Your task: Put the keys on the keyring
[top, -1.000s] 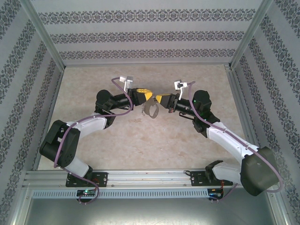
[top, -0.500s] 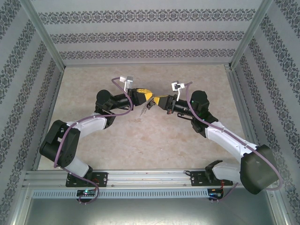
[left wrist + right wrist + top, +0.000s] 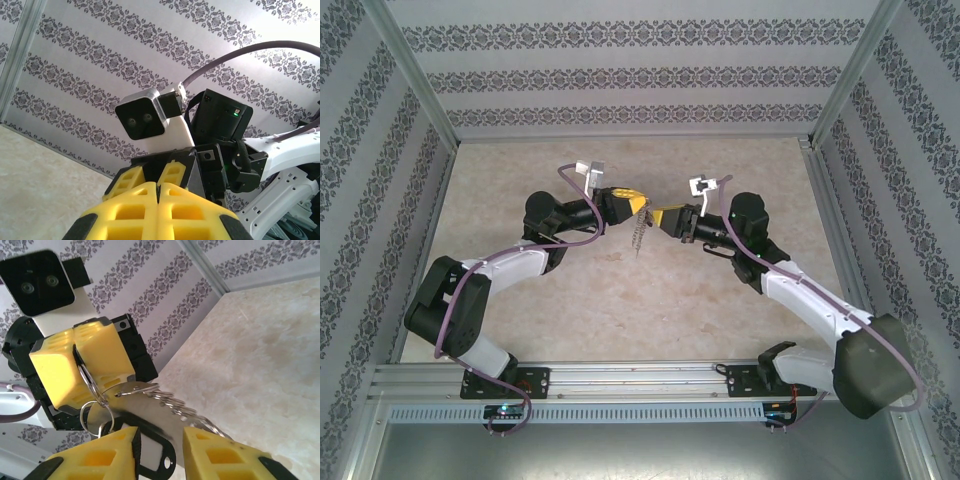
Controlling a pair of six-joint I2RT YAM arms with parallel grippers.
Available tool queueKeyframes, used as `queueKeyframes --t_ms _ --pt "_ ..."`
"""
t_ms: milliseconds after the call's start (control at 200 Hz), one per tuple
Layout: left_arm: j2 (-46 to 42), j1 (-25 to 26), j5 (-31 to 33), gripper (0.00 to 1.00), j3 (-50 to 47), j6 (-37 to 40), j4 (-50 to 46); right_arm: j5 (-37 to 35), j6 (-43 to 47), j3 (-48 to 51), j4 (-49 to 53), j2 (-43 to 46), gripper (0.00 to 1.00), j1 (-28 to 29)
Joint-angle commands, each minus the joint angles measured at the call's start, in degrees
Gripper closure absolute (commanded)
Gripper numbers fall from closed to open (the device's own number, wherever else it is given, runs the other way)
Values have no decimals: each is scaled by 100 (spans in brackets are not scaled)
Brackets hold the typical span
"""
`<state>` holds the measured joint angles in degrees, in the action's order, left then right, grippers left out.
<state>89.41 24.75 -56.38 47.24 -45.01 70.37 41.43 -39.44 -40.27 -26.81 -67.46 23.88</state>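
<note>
Right wrist: left gripper (image 3: 77, 362) pinches the keyring (image 3: 86, 377), right gripper (image 3: 160, 440) parted

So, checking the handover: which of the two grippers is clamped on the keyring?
The left gripper: its yellow fingers are pressed together on the keyring, whereas the right gripper has its fingers apart.

Keyring (image 3: 86, 377) top hidden between left claw (image 3: 76, 357) pads; dark tag (image 3: 152, 452) partly behind right claw (image 3: 160, 436) finger.
</note>
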Motion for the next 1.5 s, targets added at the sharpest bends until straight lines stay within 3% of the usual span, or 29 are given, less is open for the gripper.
queueKeyframes --t_ms 0,220,410,540,1124,1369,1499 --pt "-16 58 -84 100 180 -71 490 31 96 136 109 414 70 -210" --pt "37 56 -62 100 199 -103 563 -83 21 67 126 765 65 -386" --pt "159 57 58 100 166 -200 765 -534 -29 -220 -122 538 49 -29" --pt "204 69 93 100 147 -288 895 -788 -149 -287 -451 362 47 129" --pt "183 80 136 100 102 -270 870 -770 -380 -332 -1055 -136 67 381" --pt "176 82 137 100 101 -272 873 -601 -398 -402 -1086 -223 68 421" --pt "175 83 123 100 110 -282 856 -568 -387 -403 -1088 -255 76 443"
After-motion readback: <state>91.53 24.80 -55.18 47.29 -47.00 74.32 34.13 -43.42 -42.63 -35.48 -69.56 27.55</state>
